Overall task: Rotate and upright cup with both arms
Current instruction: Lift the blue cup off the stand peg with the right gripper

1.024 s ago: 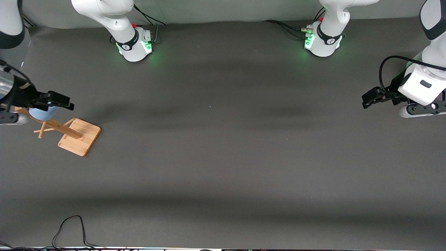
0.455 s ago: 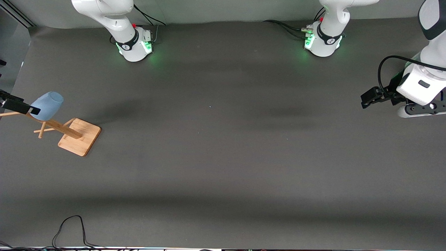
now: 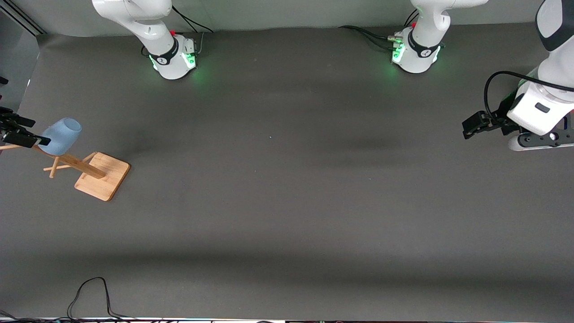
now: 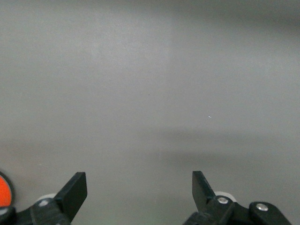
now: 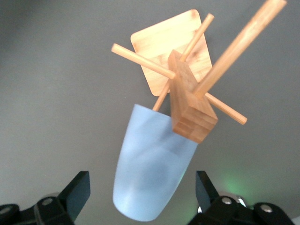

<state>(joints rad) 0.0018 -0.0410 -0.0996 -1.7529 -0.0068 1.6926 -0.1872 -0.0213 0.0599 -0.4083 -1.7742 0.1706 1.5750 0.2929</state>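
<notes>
Overall, a dark grey counter (image 3: 287, 202) is seen, bare over most of its surface. A wooden rack (image 3: 96, 175) with pegs stands at the right arm's end. The light blue cup (image 3: 62, 135) is hung upside down on one of its pegs. The right gripper (image 5: 143, 199) is held spread on both sides of the cup, not touching it. The left gripper (image 4: 138, 187), also spread, hovers over the counter at the left arm's end.

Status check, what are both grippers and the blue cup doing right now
Right gripper open, bracketing the cup, no grip. Cup hangs on a peg of the wooden rack, not upright. Left gripper open, waiting over bare table. Nothing blocking.
</notes>
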